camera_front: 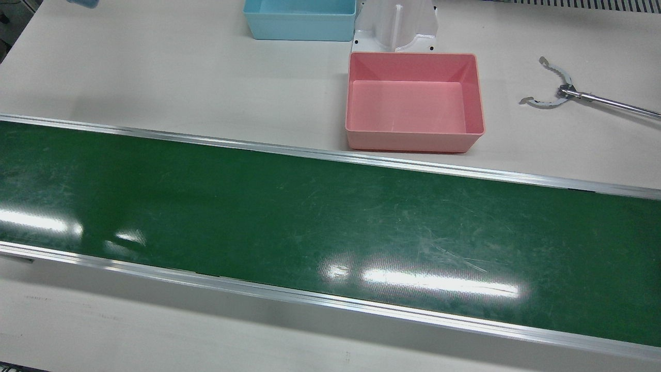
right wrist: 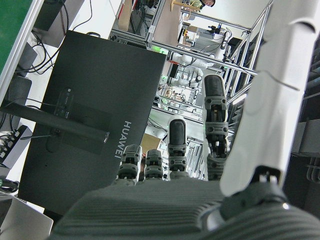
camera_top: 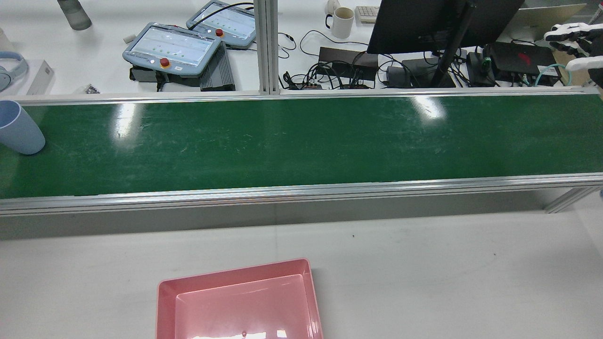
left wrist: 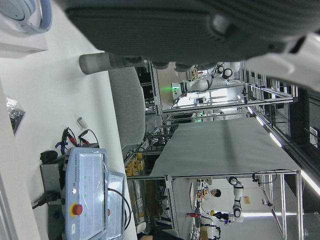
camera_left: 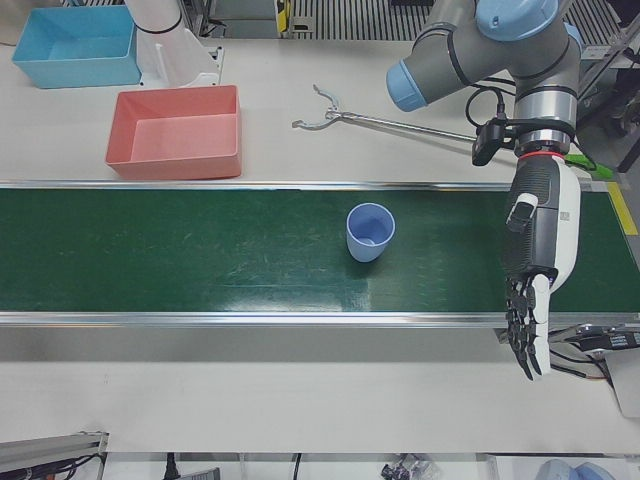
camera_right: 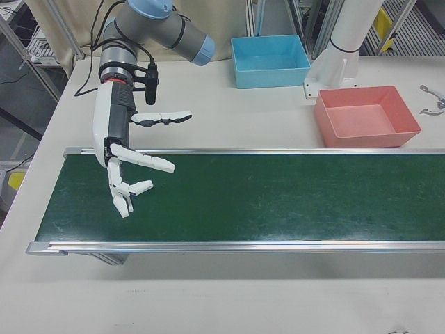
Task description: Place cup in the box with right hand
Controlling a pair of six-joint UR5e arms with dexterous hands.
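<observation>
A long green conveyor belt (camera_left: 200, 250) is running between aluminium rails across the white counter (camera_left: 300, 400), most of its surface lying bare. A pale blue cup (camera_left: 370, 232) is standing upright, mouth open, on the belt's left-arm half, well apart from both rails. The left hand (camera_left: 535, 290) is hanging fingers-down over the belt's end, fingers straight and together, holding nothing. The right hand (camera_right: 132, 163) is hovering over the opposite end, fingers spread wide and empty. Beyond the far rail, the pink box (camera_left: 176, 131) is sitting empty, a blue box (camera_left: 77, 46) behind it.
</observation>
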